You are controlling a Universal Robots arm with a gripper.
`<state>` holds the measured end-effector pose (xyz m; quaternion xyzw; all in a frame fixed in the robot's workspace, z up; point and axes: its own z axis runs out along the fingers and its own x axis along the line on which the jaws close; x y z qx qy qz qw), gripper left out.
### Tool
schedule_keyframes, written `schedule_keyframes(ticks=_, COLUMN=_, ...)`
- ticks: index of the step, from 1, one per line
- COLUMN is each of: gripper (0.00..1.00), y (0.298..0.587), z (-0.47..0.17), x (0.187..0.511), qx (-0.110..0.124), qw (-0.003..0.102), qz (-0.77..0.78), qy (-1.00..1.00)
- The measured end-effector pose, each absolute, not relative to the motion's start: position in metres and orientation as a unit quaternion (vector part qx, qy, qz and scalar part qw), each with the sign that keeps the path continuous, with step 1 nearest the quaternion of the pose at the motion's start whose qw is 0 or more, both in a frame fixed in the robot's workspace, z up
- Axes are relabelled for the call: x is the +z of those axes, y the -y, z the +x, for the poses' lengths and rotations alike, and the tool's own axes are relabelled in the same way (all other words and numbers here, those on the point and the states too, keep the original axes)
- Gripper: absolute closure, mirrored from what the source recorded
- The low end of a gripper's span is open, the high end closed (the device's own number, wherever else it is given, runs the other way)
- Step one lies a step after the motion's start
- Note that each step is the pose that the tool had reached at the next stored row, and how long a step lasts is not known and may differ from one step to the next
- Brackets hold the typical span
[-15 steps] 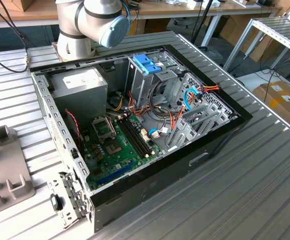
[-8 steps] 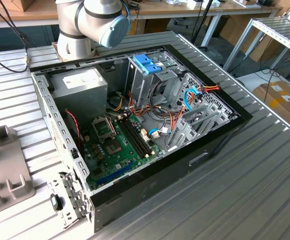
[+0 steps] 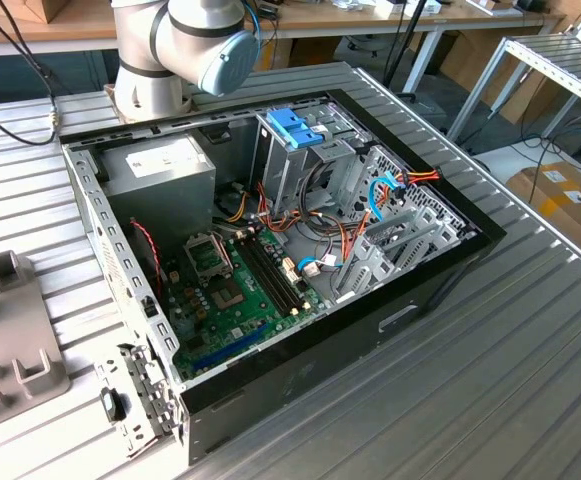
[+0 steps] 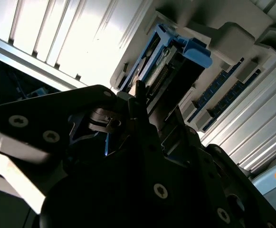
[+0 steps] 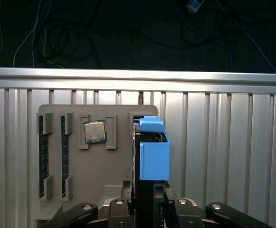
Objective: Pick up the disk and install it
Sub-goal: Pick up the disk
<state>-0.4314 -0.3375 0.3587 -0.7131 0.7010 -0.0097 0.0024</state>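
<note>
The disk (image 5: pixel 154 154) stands on edge over a slot of the grey holder tray (image 5: pixel 109 166), its blue plastic rail facing the first wrist camera. My gripper (image 5: pixel 149 206) reaches in from the near side, one finger on each flat side of the disk, shut on it. In the second wrist view the disk (image 4: pixel 168 66) shows its blue rail and connector edge, with the gripper (image 4: pixel 142 95) clamped on its near end. The open computer case (image 3: pixel 270 250) lies on the table in the exterior view, with its tall metal cage with a blue top (image 3: pixel 295 128) at the back.
The holder tray also carries a processor chip (image 5: pixel 95 131) and memory sticks (image 5: pixel 42 156) in side slots. Inside the case are a grey power supply box (image 3: pixel 160 165), a green board (image 3: pixel 235 300) and loose cables (image 3: pixel 370 215). The arm's base (image 3: pixel 170 50) stands behind the case.
</note>
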Motion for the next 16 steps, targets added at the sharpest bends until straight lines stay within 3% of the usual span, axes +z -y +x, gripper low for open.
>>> schedule_keyframes(ticks=16, gripper=0.65, y=0.338, z=-0.431, x=0.397, qx=-0.010, qw=0.002, qz=-0.713, qy=-0.701)
